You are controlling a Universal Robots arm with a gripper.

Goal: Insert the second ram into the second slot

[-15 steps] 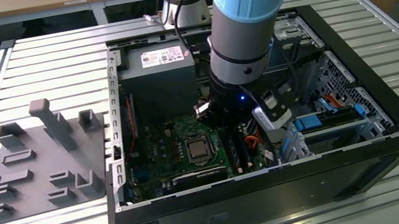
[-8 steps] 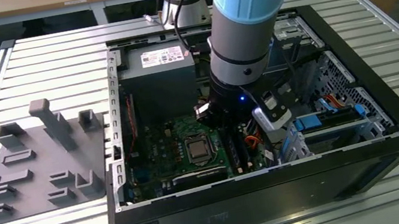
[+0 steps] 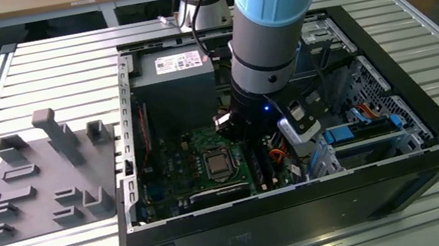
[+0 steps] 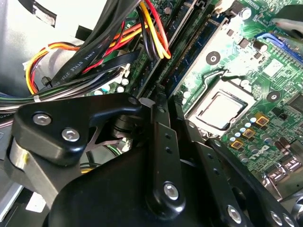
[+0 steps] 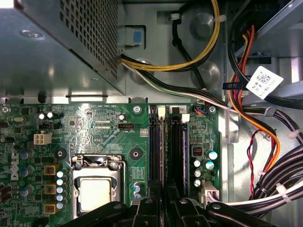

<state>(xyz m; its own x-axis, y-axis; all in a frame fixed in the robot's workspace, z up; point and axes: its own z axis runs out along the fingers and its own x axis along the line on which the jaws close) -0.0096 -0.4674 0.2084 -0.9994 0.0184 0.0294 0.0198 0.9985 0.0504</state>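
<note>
My gripper (image 3: 248, 139) is deep inside the open computer case (image 3: 434, 127), right over the memory slots (image 5: 156, 142) on the green motherboard (image 5: 94, 127). In both wrist views its black fingers (image 5: 152, 210) stand close together on a thin dark strip, the second ram (image 5: 164, 156) (image 4: 166, 66). The strip lies along one slot, on edge. Whether it is fully seated is hidden by the fingers. Beside it, another dark-blue ram (image 5: 184, 151) (image 4: 199, 47) sits in the neighbouring slot. The gripper (image 5: 165, 198) (image 4: 169, 106) is part open at the strip.
The processor socket (image 5: 94, 194) lies close beside the slots. Bundles of black, yellow and orange cables (image 5: 265, 142) crowd the other side. The power supply box (image 3: 176, 77) sits behind. Blue drive-bay clips (image 3: 351, 131) are at the exterior view's right. A grey fixture plate (image 3: 41, 179) rests outside the case.
</note>
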